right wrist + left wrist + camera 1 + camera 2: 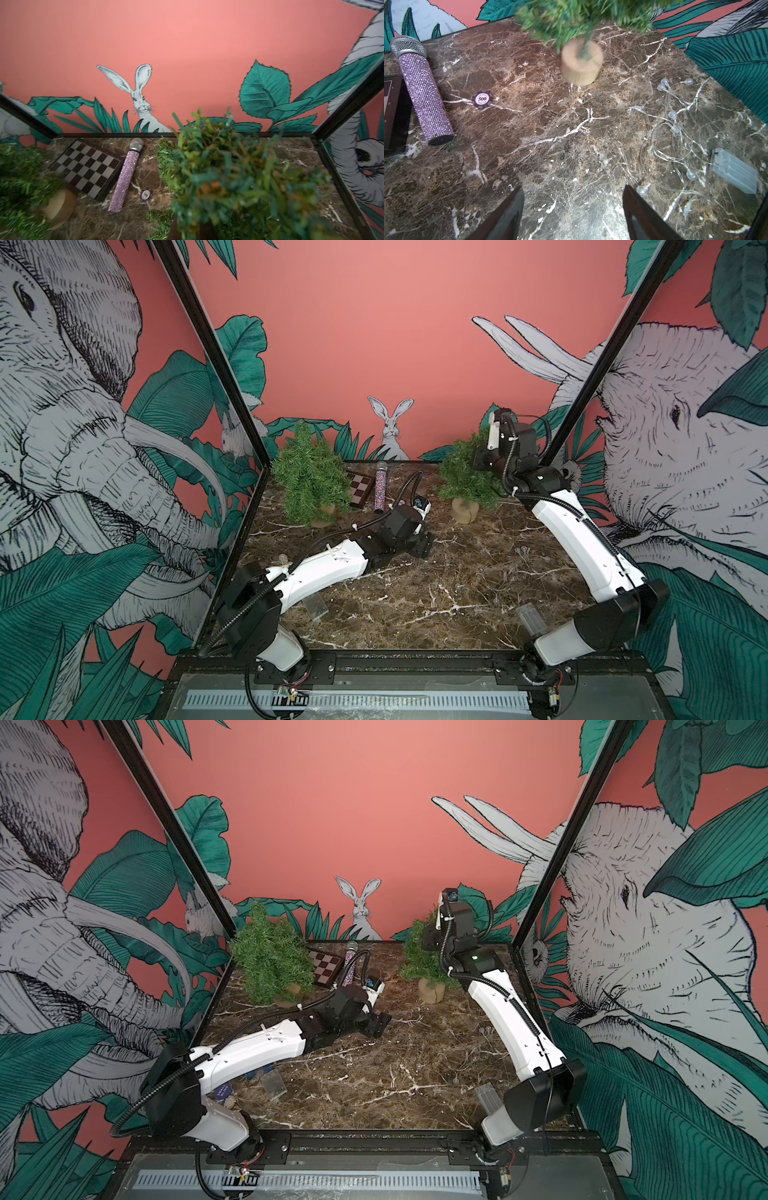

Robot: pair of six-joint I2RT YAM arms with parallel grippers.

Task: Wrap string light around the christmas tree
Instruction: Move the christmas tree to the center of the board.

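right gripper (481,461) sunk in the small green artificial christmas tree on a round wooden base (465,479); clear-wired string light with small round bulbs (673,114) loose on the brown veined marble table (550,145).
in both top views that tree stands at the back right of the table, the gripper in its crown, and the left gripper (422,545) hangs low mid-table. left wrist view: its dark fingers (508,212) are spread, only marble between them; the string light lies tangled beside a clear battery box (735,172), near the tree's base but apart from it. right wrist view: blurred foliage hides the jaws; they are clenched, but whether on a sprig i cannot tell.
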